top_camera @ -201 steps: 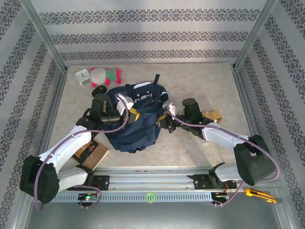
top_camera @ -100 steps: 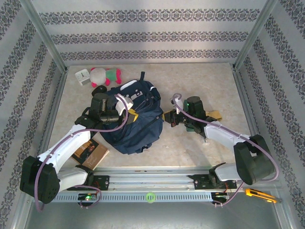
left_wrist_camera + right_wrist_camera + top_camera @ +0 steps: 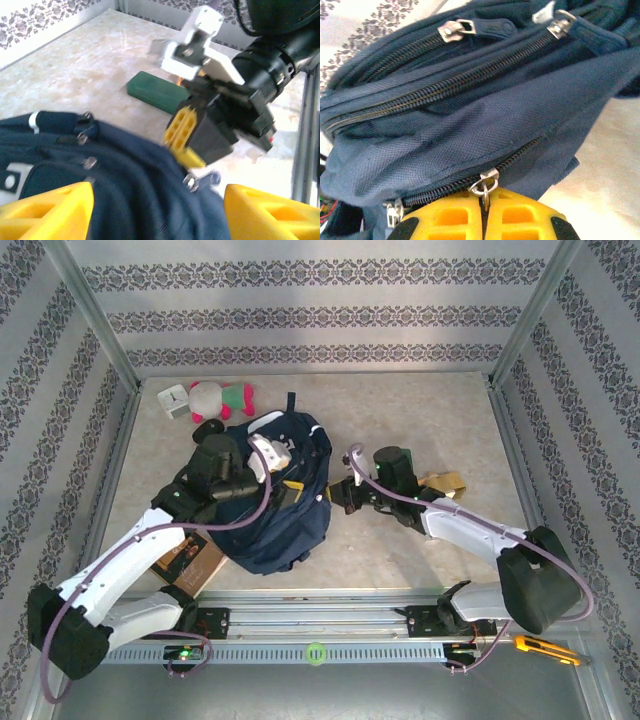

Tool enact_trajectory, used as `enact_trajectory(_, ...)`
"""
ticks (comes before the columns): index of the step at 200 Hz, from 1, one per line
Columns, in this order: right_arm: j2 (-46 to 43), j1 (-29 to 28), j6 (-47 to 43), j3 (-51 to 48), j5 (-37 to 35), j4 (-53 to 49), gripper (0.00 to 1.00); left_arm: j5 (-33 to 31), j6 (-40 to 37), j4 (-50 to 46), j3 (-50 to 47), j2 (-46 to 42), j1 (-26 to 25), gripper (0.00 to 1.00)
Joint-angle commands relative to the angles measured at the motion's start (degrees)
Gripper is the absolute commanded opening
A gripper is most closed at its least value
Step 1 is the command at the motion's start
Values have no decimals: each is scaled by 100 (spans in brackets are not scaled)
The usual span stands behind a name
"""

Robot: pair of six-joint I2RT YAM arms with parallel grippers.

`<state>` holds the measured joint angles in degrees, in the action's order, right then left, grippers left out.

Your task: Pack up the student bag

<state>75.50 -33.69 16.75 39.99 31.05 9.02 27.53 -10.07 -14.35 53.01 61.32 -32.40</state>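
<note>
Student bag [image 3: 270, 515] lies between parted left fingers [image 3: 47, 210]; right fingers [image 3: 447, 220] pinch its zip [image 3: 483, 187].

Left end effector [image 3: 159, 211] now wide, seemingly off student bag [image 3: 272, 530].

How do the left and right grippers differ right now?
The left gripper has its jaws wide apart above the student bag; the right gripper is shut on a zip pull. The left hangs over the bag's middle, the right sits at its edge. Both have yellow fingers.
</note>
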Motion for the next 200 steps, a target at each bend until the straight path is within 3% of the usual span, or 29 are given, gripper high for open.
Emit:
enact_trajectory(1, -370, -371, 271, 68, -216, 198, 0, -1006, 49, -1067, 259, -3, -490, 70)
enact_trajectory(41, -480, -857, 367, 273, -171, -21, 0, -1411, -44, -1329, 28, 219, -768, 68)
enact_trajectory(96, -404, -929, 378, 426, 325, -139, 0, -1533, -619, -1565, -151, 483, -768, 62)
enact_trajectory(107, -405, -931, 362, 440, 419, -137, 0, -1523, -783, -1684, -164, 521, -768, 52)
enact_trajectory(119, -392, -911, 346, 441, 509, -128, 0, -1326, -1002, -1783, -178, 523, -768, 17)
enact_trajectory(131, -355, -863, 326, 418, 560, -128, 0, -980, -1244, -1827, -228, 431, -751, 0)
enact_trajectory(156, -126, -613, 135, 413, 1095, -278, 0, -39, -1615, -1870, -296, 191, -556, 0)
enact_trajectory(179, 18, -376, 22, 372, 1547, -304, 0, 347, -1746, -1876, -309, 35, -297, 0)
enact_trajectory(200, 96, -230, -48, 318, 1754, -304, 11, 523, -1851, -1925, -258, -41, -142, 0)
